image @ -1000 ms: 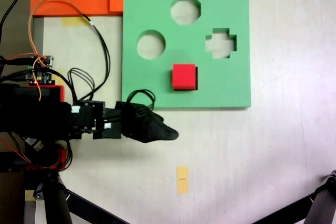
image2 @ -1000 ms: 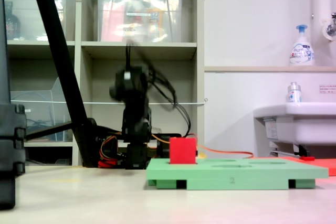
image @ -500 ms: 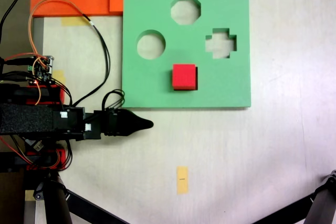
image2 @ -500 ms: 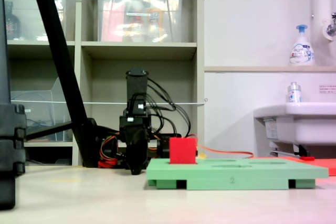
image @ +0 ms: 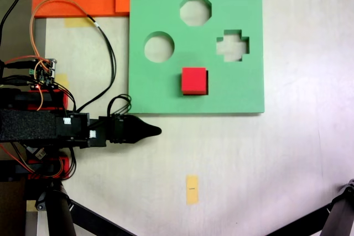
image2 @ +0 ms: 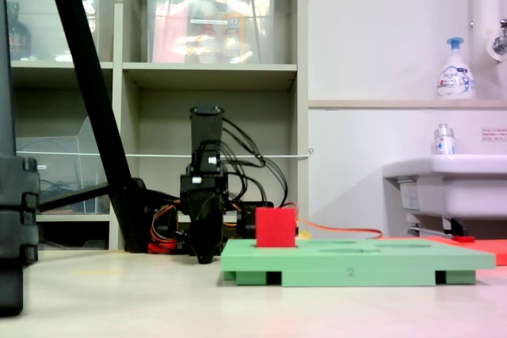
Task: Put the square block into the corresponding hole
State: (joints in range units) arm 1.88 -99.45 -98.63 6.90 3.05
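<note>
The red cube [image: 194, 80] sits in the green board's [image: 243, 92] square cutout [image: 206, 82], protruding, edges square to the board, no long axis. The claw [image: 156, 131], pressed together and empty, lies at its 8 o'clock. Risk: it stays proud if not fully seated.

Square block [image: 194, 80] sits in square cutout [image: 206, 82] of foam board [image: 232, 92], below round hole [image: 159, 47]; gripper [image: 152, 131] off the first exterior view's lower-left board edge.

Bright red block [image: 194, 80], green foam board [image: 166, 89], yellow tape rectangle [image: 192, 189], black pincer [image: 145, 131].
</note>
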